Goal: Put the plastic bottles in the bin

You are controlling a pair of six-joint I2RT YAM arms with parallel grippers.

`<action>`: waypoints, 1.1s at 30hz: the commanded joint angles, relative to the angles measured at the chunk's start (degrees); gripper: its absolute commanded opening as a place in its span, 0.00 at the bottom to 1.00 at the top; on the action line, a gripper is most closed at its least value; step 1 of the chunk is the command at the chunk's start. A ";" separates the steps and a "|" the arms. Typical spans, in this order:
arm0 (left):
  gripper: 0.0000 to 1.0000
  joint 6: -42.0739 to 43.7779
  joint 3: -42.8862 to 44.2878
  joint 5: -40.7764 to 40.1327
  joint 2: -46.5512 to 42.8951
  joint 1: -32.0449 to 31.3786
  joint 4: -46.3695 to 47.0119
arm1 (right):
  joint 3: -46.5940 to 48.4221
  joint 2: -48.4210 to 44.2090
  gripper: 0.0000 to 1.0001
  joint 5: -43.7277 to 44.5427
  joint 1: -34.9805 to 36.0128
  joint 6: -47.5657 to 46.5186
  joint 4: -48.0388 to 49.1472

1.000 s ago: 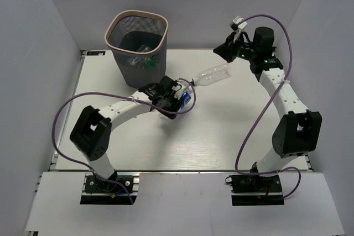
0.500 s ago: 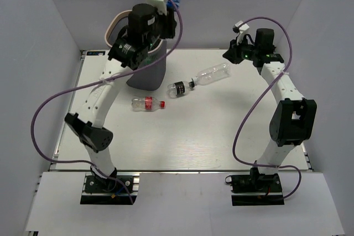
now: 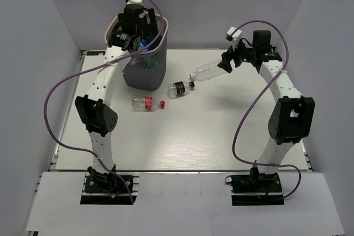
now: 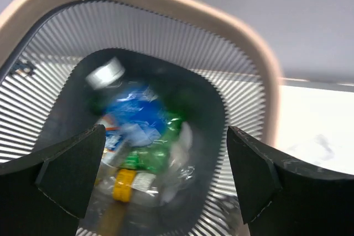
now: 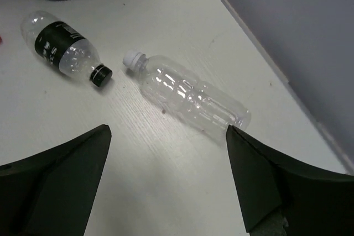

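My left gripper (image 3: 142, 35) hangs open over the mouth of the bin (image 3: 159, 59). In the left wrist view a blue-label bottle (image 4: 133, 120) with a white cap lies blurred inside the bin (image 4: 238, 34), free of the fingers, on top of green and yellow-label bottles (image 4: 145, 161). A clear bottle (image 3: 207, 72) with a white cap, a black-label bottle (image 3: 180, 88) and a red-label bottle (image 3: 146, 103) lie on the table. My right gripper (image 3: 225, 63) is open high above the table, short of the clear bottle, with the black-label bottle (image 5: 63, 48) beyond it.
Grey walls enclose the white table (image 3: 193, 142) on the left, back and right. The bin stands at the back left corner. The table's back edge (image 5: 260, 53) runs close behind the clear bottle.
The left gripper came down from high above the bin, opened and let go of the blue-label bottle, which now lies in the bin. The right gripper opened and shifted toward the clear bottle.
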 commanded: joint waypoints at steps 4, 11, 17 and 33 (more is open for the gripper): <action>1.00 0.29 0.38 12.22 -13.66 -2.33 2.02 | -0.87 3.08 0.90 -14.85 -0.03 -41.88 -2.95; 1.00 -1.72 -34.01 27.07 -39.46 -2.86 -0.52 | 18.60 19.31 0.90 -12.50 1.11 -68.16 -23.14; 1.00 -7.70 -56.12 29.28 -56.81 -2.86 -4.50 | 24.18 26.63 0.90 -7.66 2.07 -80.57 -31.25; 1.00 -13.85 -76.09 34.11 -60.70 -2.86 -0.46 | 28.57 38.85 0.89 10.18 7.18 -77.61 -28.00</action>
